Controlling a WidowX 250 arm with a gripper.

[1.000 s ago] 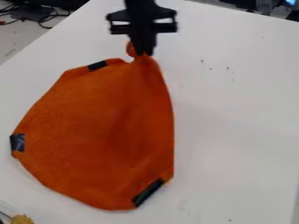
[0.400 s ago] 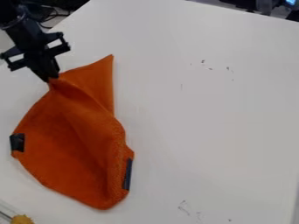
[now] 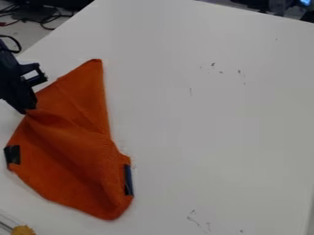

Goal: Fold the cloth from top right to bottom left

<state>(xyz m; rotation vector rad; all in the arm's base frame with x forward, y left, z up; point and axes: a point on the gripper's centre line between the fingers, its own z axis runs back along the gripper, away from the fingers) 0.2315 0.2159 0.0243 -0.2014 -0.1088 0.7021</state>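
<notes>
My gripper (image 3: 28,110) is at the left side of the view, shut on the upper left edge of the orange cloth (image 3: 73,147). From that pinch, creases fan out down and to the right across the cloth. One pointed part of the fabric stands out at the top, to the right of the gripper. A dark patch shows on the cloth's left corner and another on its lower right edge. The cloth's bottom end rests on the white table.
A yellow bristly object (image 3: 23,230) lies at the bottom left corner of the view. Dark cables (image 3: 46,19) are on the floor beyond the white table's (image 3: 215,128) upper left edge.
The gripper has moved left and down, still holding the cloth. Its held part came along, the top point now sits farther left, and the lower right edge shifted left.
</notes>
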